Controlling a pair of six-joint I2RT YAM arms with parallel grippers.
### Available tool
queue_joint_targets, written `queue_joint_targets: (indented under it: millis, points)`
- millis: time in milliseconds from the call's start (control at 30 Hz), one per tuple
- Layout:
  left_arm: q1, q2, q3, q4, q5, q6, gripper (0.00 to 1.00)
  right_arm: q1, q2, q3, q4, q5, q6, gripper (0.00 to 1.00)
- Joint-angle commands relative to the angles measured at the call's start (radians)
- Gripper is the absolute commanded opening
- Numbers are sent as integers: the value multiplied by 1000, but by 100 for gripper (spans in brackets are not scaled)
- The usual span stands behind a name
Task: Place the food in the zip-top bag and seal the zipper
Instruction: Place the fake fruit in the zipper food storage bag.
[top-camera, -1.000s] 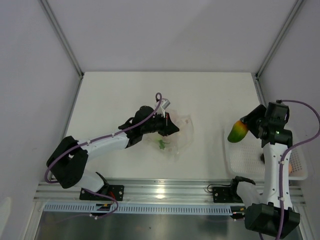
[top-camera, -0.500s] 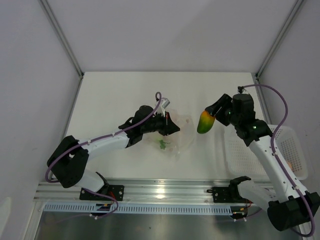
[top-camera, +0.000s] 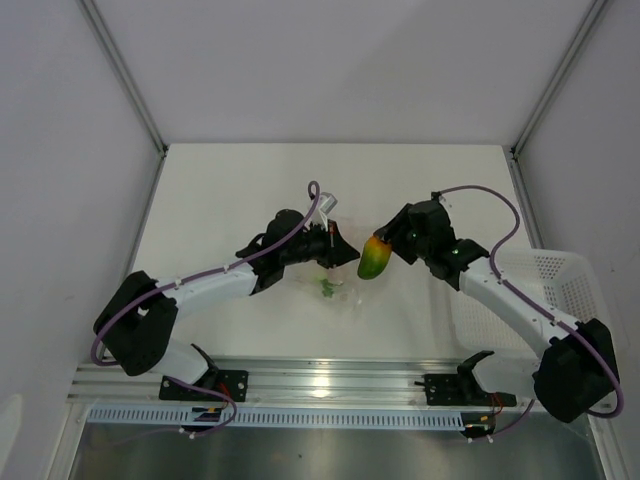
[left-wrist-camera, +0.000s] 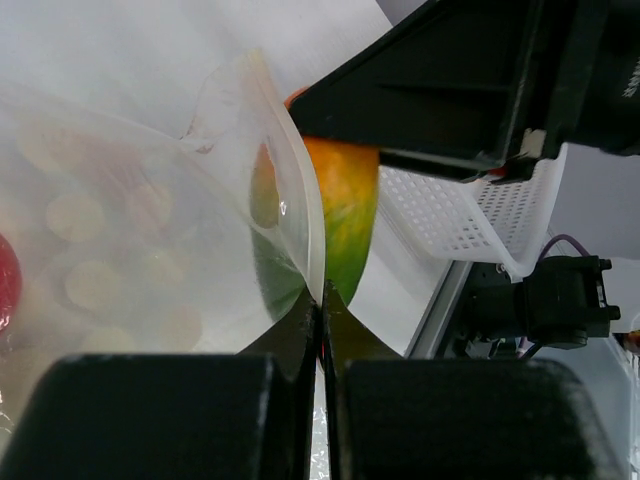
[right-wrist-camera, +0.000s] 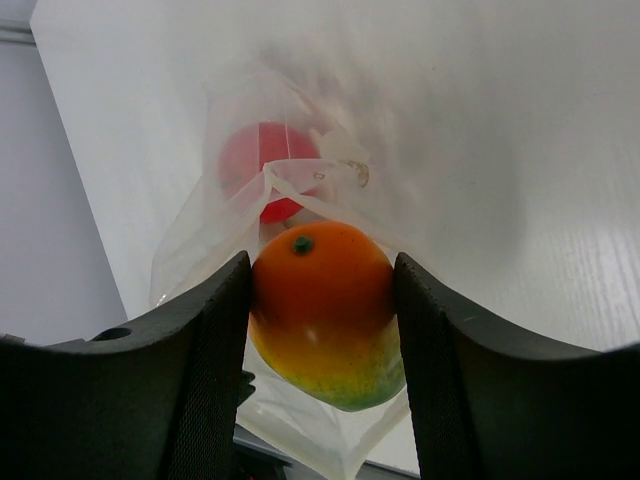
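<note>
**A:** Zip-top bag, where is it?
**B:** On the surface, between the arms. The left tool is pinched tight on its mouth edge, lifting that lip.
**A:** Anything inside?
**B:** A red round one, and probably a green piece; the plastic blurs it.
**A:** And the right tool?
**B:** It grips an orange-green fruit right at the bag's opening. A white basket sits far right.
</note>
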Motion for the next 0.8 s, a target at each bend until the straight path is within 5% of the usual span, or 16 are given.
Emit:
queue_joint_targets:
  millis: [0,133,233,267,400,767]
  points:
    - [12,-32,-7,57,29,-14,1,37,45,-1,98,63,79,0]
    - [15,-38,-12,59,29,-14,0,63,90,-4,130,50,103,2]
    - [19,-44,-21,65,31,-15,1,77,106,-4,126,49,106,12]
    - [22,-47,-23,63,32,-15,1,77,107,-5,124,50,105,30]
    - [27,-52,-29,71,35,-19,1,79,104,-1,106,46,93,68]
    - [29,-52,-33,76,40,-22,1,86,87,53,9,67,25,79]
